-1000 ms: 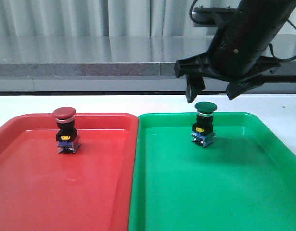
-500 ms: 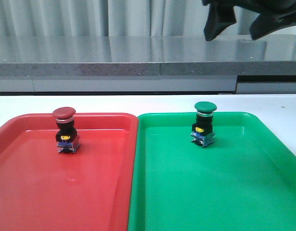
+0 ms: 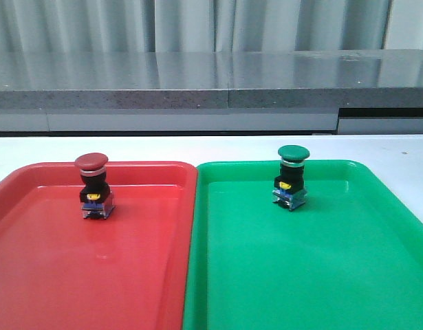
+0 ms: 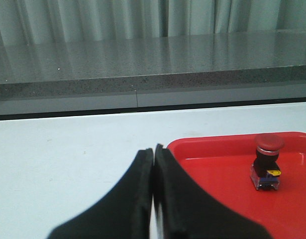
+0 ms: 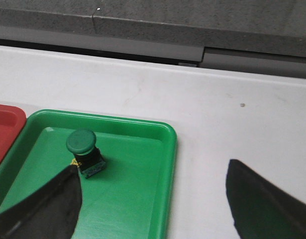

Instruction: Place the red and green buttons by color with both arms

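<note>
The red button [image 3: 93, 185] stands upright in the red tray [image 3: 53, 275], near its back edge; the left wrist view shows this red button [image 4: 267, 160] too. The green button [image 3: 291, 176] stands upright in the green tray [image 3: 321, 275], also seen as the green button [image 5: 84, 152] from the right wrist. My left gripper [image 4: 153, 152] is shut with nothing in it, over the white table beside the red tray's corner [image 4: 182, 145]. My right gripper [image 5: 153, 172] is open and empty, high above the green tray's edge [image 5: 170, 164]. Neither arm shows in the front view.
The two trays lie side by side on a white table [image 3: 232, 146]. A grey ledge [image 3: 197, 96] and a curtain run along the back. Bare table lies to the right of the green tray [image 5: 227, 139].
The right arm, open just above the green button a second ago, has risen up and out of the front view. Both buttons have stayed where they were.
</note>
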`<state>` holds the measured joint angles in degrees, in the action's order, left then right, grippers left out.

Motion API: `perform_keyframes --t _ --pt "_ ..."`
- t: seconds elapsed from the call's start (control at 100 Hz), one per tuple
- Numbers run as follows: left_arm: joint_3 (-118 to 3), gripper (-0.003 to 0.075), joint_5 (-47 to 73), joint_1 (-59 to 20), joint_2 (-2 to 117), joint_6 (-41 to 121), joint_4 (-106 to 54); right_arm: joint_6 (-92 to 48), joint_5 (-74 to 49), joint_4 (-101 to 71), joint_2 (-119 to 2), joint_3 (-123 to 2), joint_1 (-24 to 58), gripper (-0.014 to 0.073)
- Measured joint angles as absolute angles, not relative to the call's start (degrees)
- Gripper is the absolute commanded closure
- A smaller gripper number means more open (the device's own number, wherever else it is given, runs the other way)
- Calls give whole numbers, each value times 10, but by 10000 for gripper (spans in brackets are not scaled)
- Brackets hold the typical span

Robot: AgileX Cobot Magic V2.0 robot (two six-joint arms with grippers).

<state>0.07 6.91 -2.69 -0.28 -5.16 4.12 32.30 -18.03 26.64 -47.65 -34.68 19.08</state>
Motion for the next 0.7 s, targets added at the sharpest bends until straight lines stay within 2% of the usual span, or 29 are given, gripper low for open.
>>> perform_keyframes --t 0.47,0.52,0.59,0.7 --pt "1 739 69 -27 -3 -52 41 323 -243 268 -175 -210 172 10" --pt "1 739 69 -27 -3 -52 41 323 -250 269 -159 -208 172 42" --pt "1 739 69 -27 -3 -52 41 323 -266 269 -145 -203 172 133" --pt "1 739 69 -27 -3 -52 41 323 -289 269 -141 -201 172 368"
